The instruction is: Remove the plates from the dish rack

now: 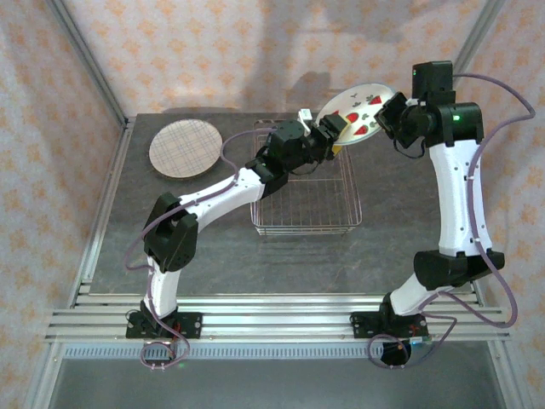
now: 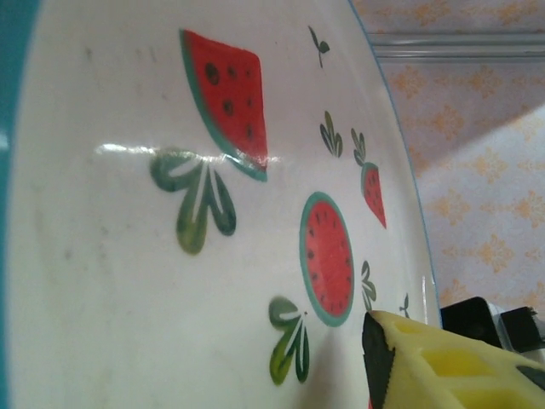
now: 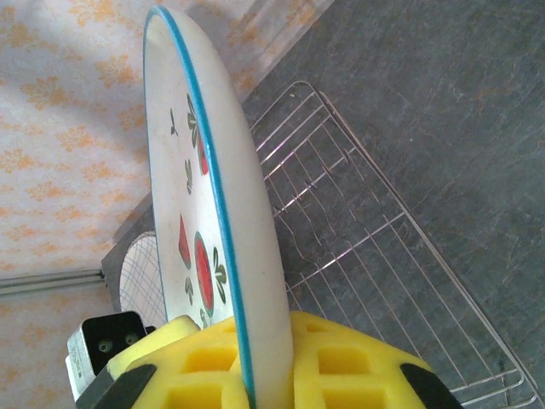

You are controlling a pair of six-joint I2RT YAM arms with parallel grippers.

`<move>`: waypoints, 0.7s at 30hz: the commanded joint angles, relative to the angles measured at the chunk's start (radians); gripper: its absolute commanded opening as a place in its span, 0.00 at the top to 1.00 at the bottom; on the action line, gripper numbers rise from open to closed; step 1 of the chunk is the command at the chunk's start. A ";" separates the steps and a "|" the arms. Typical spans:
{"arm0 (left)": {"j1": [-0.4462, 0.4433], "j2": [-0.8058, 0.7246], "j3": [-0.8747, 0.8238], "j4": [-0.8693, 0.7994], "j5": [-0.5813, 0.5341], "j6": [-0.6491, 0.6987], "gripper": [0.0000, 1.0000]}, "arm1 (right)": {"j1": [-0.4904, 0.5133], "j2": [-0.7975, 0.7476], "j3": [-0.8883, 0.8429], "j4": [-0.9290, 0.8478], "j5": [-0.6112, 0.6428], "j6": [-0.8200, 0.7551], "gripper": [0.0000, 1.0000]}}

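A white plate (image 1: 362, 106) with a blue rim and watermelon pictures hangs tilted in the air above the far right corner of the silver wire dish rack (image 1: 311, 204). My right gripper (image 1: 385, 115) is shut on the plate's right edge, its yellow fingers (image 3: 358, 366) on both sides of the rim (image 3: 243, 256). My left gripper (image 1: 334, 132) is at the plate's left edge. One yellow finger (image 2: 443, 366) stands close to the plate's face (image 2: 170, 256), and whether it presses on it is unclear. A cream plaid plate (image 1: 185, 148) lies flat on the table at the back left.
The rack (image 3: 383, 256) sits on the dark grey table (image 1: 213, 256), its wire floor below the held plate. Papered walls and metal frame posts (image 1: 94, 68) close in the back and sides. The plaid plate (image 3: 140, 273) shows beyond the held plate.
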 commanded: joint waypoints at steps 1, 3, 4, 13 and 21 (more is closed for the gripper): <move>0.001 -0.005 0.026 0.043 0.022 0.004 0.48 | -0.018 -0.067 -0.005 0.141 -0.047 0.031 1.00; 0.002 -0.015 0.024 0.034 0.025 0.021 0.52 | -0.023 -0.073 -0.017 0.143 -0.049 0.027 1.00; 0.004 -0.019 0.024 0.026 0.026 0.030 0.52 | -0.025 -0.075 -0.023 0.145 -0.053 0.028 1.00; 0.032 -0.061 -0.022 0.013 0.025 0.051 0.73 | -0.029 -0.105 -0.103 0.199 -0.084 0.039 1.00; 0.046 -0.097 -0.033 0.000 0.036 0.066 0.88 | -0.029 -0.126 -0.161 0.223 -0.108 0.036 1.00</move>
